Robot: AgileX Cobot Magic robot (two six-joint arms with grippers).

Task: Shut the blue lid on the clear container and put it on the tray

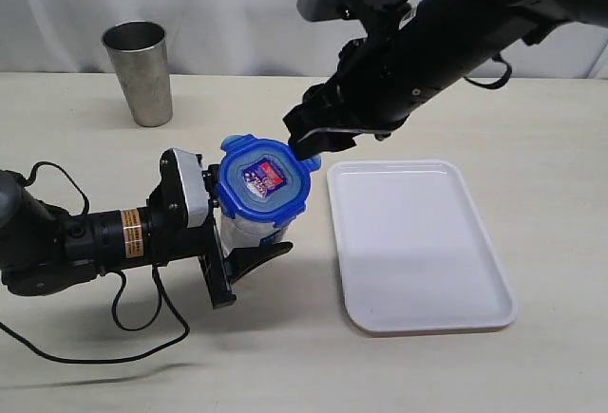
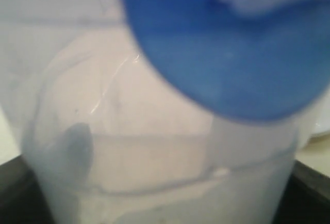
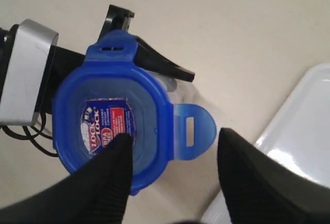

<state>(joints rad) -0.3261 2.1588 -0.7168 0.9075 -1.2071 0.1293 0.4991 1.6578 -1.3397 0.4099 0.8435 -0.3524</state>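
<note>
The clear container (image 1: 249, 230) is held above the table with my left gripper (image 1: 242, 259) shut around its lower body. The blue lid (image 1: 264, 185) lies on its mouth, sticker up, and two flaps stick outward. My right gripper (image 1: 309, 152) hovers open just above the lid's right edge. In the right wrist view the lid (image 3: 111, 131) shows one flap (image 3: 193, 131) between the open black fingers (image 3: 108, 183). The left wrist view is filled by the blurred container (image 2: 154, 147) under the lid (image 2: 221, 44). The white tray (image 1: 418, 242) lies right of the container.
A tapered steel cup (image 1: 141, 71) stands at the back left. The left arm's body and cable (image 1: 114, 323) are above the table at the left. The tray's corner (image 3: 304, 126) is close beside the right gripper.
</note>
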